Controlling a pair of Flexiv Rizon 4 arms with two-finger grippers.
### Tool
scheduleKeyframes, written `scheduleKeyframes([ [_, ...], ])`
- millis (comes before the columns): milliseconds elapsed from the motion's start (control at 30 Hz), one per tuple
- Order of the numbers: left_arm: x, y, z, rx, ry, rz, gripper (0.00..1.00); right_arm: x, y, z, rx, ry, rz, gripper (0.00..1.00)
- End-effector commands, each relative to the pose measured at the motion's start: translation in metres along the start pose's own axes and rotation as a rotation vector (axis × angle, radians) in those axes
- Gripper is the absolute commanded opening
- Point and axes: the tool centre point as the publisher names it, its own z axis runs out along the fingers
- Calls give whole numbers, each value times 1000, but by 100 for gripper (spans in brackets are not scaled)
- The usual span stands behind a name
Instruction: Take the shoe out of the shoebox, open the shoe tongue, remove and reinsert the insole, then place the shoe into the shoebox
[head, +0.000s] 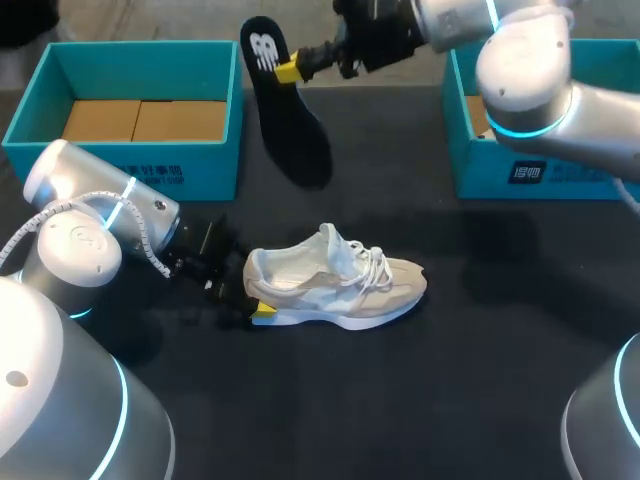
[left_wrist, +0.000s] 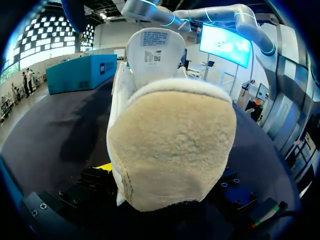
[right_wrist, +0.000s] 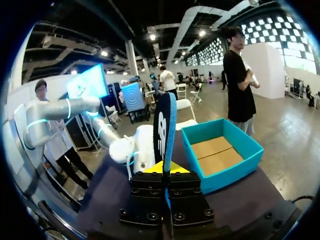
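Note:
A beige and white shoe (head: 340, 285) stands on its sole in the middle of the black table, toe to the right. My left gripper (head: 250, 290) stands wide around its heel, one finger on each side. In the left wrist view the fuzzy heel (left_wrist: 170, 150) fills the gap between the fingers and the tongue stands up behind it. My right gripper (head: 290, 70) hangs high over the back of the table, shut on one end of the black insole (head: 290, 110). From the right wrist the insole (right_wrist: 162, 125) sticks out edge-on past the yellow tips (right_wrist: 166, 169).
An open teal shoebox (head: 180, 170) with a cardboard liner stands at the back left, also seen as the box (right_wrist: 225, 165) in the right wrist view. A second teal box (head: 560, 175) stands at the back right, under my right arm.

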Motion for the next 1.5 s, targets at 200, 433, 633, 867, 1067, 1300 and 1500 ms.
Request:
scheduleKeyframes([
  [200,-3,4,4,-2,0,-1,0,8,38,-34,26,-9,78,0],
  [433,-3,4,4,-2,0,-1,0,27,59,-70,23,-47,153,0],
  [633,-3,4,4,-2,0,-1,0,47,72,-99,32,-104,214,0],
  [867,-3,4,4,-2,0,-1,0,62,81,-116,53,-133,255,0],
  [1067,-3,4,4,-2,0,-1,0,74,81,-127,54,-152,286,0],
  [1300,-3,4,4,-2,0,-1,0,79,81,-130,52,-163,296,0],
  [1500,-3,4,4,-2,0,-1,0,79,81,-130,52,-163,296,0],
])
